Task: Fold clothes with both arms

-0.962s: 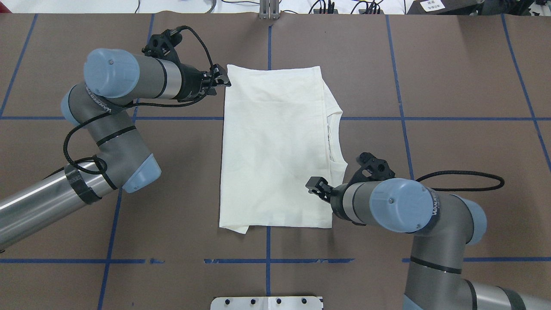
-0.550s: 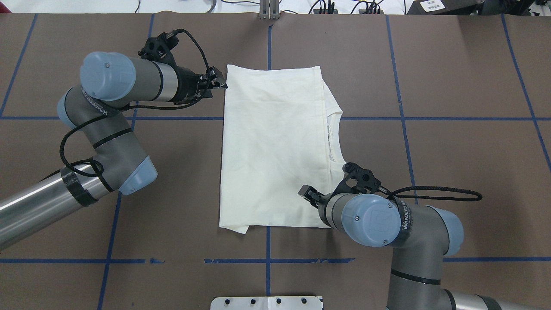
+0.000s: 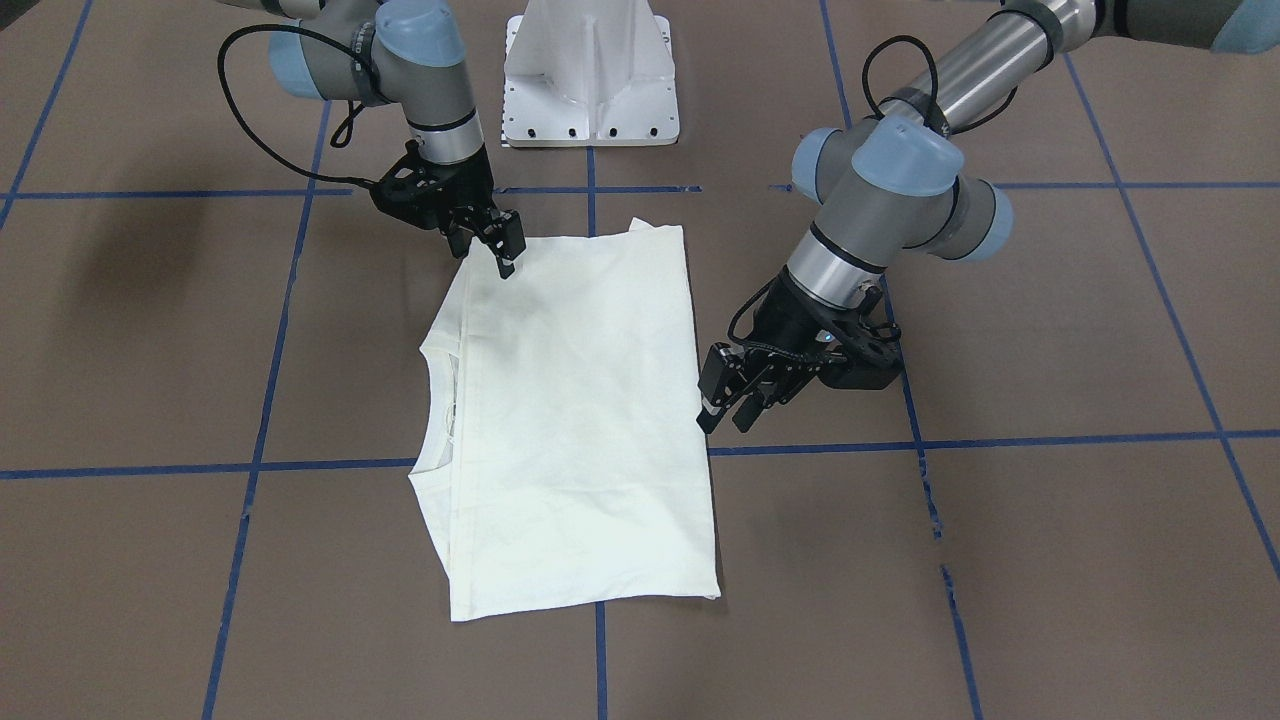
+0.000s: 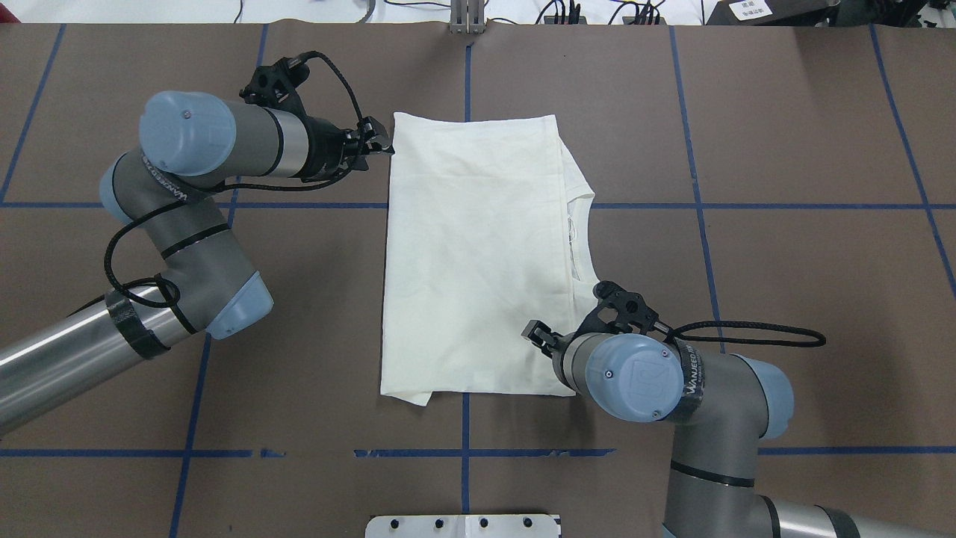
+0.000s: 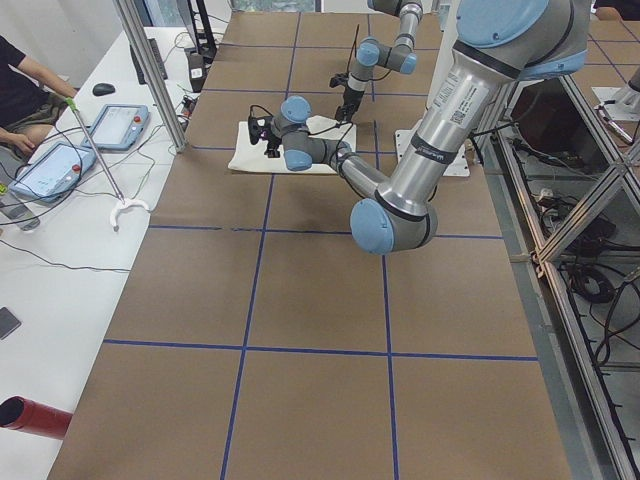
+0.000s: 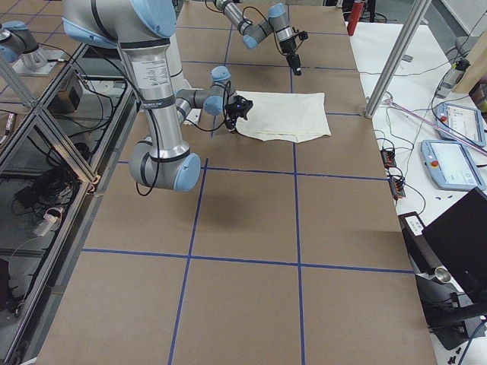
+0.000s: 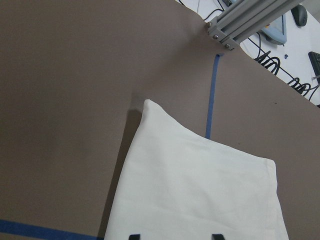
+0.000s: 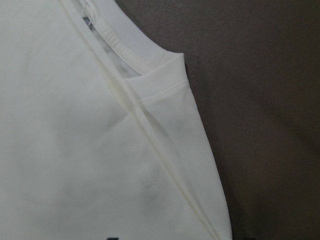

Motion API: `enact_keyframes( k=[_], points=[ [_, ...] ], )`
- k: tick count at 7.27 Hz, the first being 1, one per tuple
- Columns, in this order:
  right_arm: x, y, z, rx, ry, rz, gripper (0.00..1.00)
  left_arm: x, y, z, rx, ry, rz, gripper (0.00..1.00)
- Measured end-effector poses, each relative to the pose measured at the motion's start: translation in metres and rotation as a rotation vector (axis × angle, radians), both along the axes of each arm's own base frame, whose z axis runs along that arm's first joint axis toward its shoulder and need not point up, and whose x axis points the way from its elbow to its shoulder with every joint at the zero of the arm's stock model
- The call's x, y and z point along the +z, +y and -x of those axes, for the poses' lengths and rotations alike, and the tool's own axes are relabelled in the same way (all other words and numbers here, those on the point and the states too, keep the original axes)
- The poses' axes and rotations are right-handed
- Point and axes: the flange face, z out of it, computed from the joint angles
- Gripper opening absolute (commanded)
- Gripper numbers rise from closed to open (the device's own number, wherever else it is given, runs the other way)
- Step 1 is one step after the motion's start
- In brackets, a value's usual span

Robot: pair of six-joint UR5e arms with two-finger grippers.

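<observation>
- T-shirt (image 4: 478, 254): folded to 1 cream rectangle, plain side up, flat at the middle of the table (image 4: 784, 261), neckline (image 4: 581, 239) toward the table's right edge.
- Left gripper (image 3: 722, 422): jaws half open, holding nothing, hovering just beside the shirt's side toward the table's left edge.
- Right gripper (image 3: 508, 255): jaws mostly open, holding nothing, low over the shirt's corner toward the table's near and right edges.

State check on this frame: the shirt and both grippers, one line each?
T-shirt, folded into a rectangle, lying flat, neckline showing on the robot's right side.
Left gripper, open, empty, beside the shirt's edge.
Right gripper, over the shirt's near-right corner; mostly open.
</observation>
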Motion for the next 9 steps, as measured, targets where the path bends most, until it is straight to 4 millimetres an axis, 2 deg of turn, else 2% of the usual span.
enact_keyframes(
  k=[2, 3, 6, 9],
  points=[
    [0.004, 0.0, -0.001, 0.0, 0.019, 0.006, 0.12, 0.0, 0.0, -0.001, 0.001, -0.001, 0.0, 0.57],
    [0.006, 0.0, -0.001, 0.001, 0.026, 0.008, 0.0, 0.0, 0.0, -0.001, 0.0, 0.0, 0.0, 0.57],
    [0.005, 0.0, -0.003, 0.002, 0.028, 0.007, 0.0, 0.0, 0.0, -0.001, 0.001, -0.001, 0.001, 0.57],
    [-0.012, 0.004, -0.019, 0.001, 0.006, 0.003, 0.0, -0.004, 0.005, -0.001, -0.004, 0.026, 0.038, 0.57]
  ],
)
